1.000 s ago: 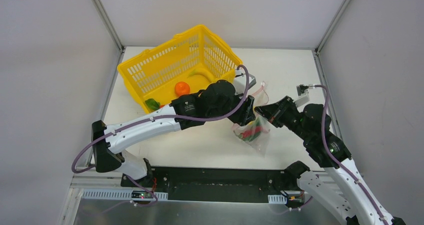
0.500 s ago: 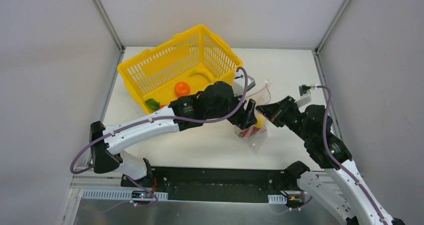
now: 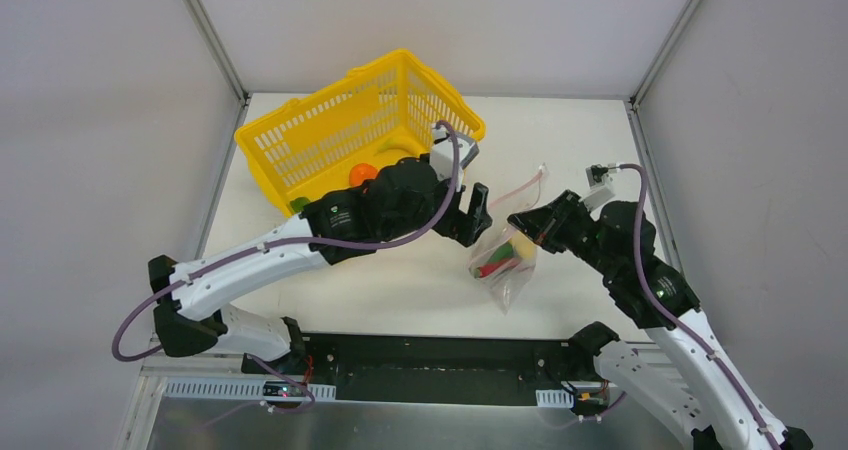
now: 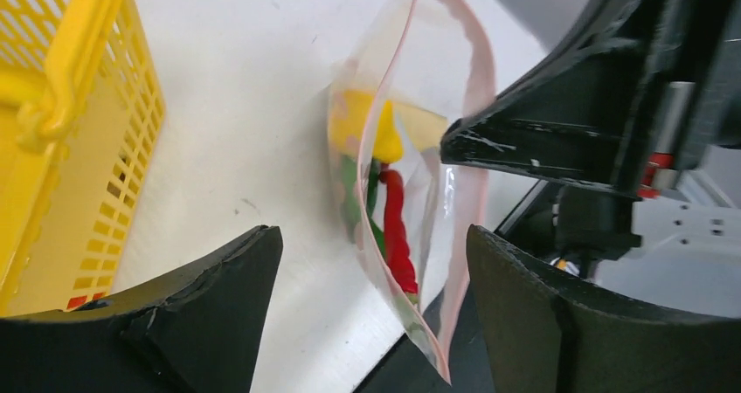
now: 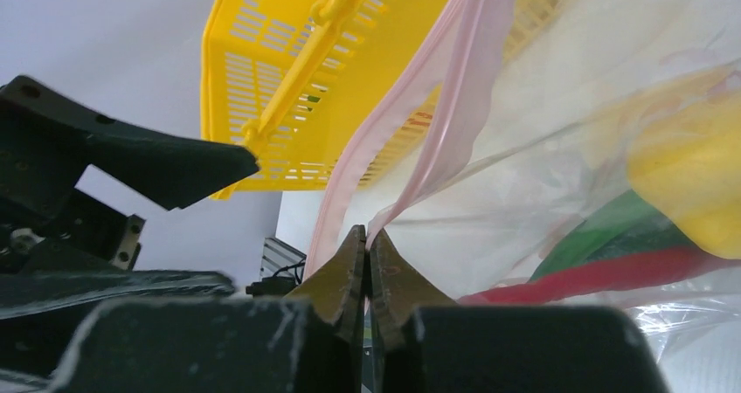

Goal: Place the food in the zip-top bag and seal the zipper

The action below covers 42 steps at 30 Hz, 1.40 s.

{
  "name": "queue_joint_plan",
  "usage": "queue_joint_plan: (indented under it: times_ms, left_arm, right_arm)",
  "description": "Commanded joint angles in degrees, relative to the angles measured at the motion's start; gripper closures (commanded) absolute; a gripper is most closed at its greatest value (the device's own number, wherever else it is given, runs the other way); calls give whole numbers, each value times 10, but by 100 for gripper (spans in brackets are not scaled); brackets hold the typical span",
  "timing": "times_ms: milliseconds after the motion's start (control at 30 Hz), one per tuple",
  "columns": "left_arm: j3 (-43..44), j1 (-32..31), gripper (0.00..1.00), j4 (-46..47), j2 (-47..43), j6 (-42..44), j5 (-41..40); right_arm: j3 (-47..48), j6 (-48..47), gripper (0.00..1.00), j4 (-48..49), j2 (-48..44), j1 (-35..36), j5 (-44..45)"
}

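The zip-top bag (image 3: 503, 260) hangs clear of the table from my right gripper (image 3: 532, 226), which is shut on its top edge (image 5: 367, 236). Inside lie food pieces: a yellow lemon (image 5: 690, 175), a red chili (image 4: 395, 227) and a green pepper (image 5: 612, 231). The pink zipper (image 5: 446, 105) gapes apart. My left gripper (image 3: 474, 210) stands open just left of the bag. In the left wrist view the bag (image 4: 411, 148) hangs between the spread fingers (image 4: 218, 297) without touching them. An orange fruit (image 3: 362, 173) and a banana (image 3: 400, 150) lie in the basket.
The yellow basket (image 3: 300, 140) stands at the back left, close behind my left arm, with a green piece (image 3: 297, 205) at its near corner. White enclosure walls rise on both sides of the table.
My left gripper has opened wide and pulled back to the left, out of the bag's mouth. A yellow piece now lies in the bag. The right gripper has kept the bag at the same height.
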Motion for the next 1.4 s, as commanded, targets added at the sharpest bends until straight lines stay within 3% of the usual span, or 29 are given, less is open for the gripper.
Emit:
queue_joint_plan:
  times_ms: [0,133,200,300,533,667,833,967,1100,1167,1233,1367]
  left_arm:
    - [40,4,21,-63,58,8,-13]
    - [63,7,25,-72,98,9,37]
    - [72,11,33,-87,114,5,33]
    - [72,20,56,-99,125,-10,11]
    - [58,65,84,-111,110,-42,-57]
    - [36,98,96,-93,93,-54,-47]
    - [40,108,98,-88,92,-52,-51]
    - [61,116,97,-91,114,-46,-30]
    - [84,122,88,-100,130,-44,-25]
    - [91,126,85,-97,131,-38,-16]
    - [103,129,68,-93,132,-29,4]
    - [132,129,61,-113,138,-12,28]
  right_arm:
    - [38,-33,97,0,12,2,-27]
    - [43,-45,97,0,26,1,-50]
    - [48,-53,97,-3,33,2,-58]
    - [62,-75,97,-21,43,2,-64]
    - [197,-193,97,-253,106,2,-29]
    - [269,-230,96,-372,123,2,33]
    - [322,-206,100,-447,168,2,85]
    - [318,-181,100,-419,170,2,66]
    - [293,-144,100,-337,158,2,-40]
    - [279,-122,100,-304,153,2,-35]
    - [271,-109,100,-289,154,1,-9]
    - [252,-85,100,-261,156,1,10]
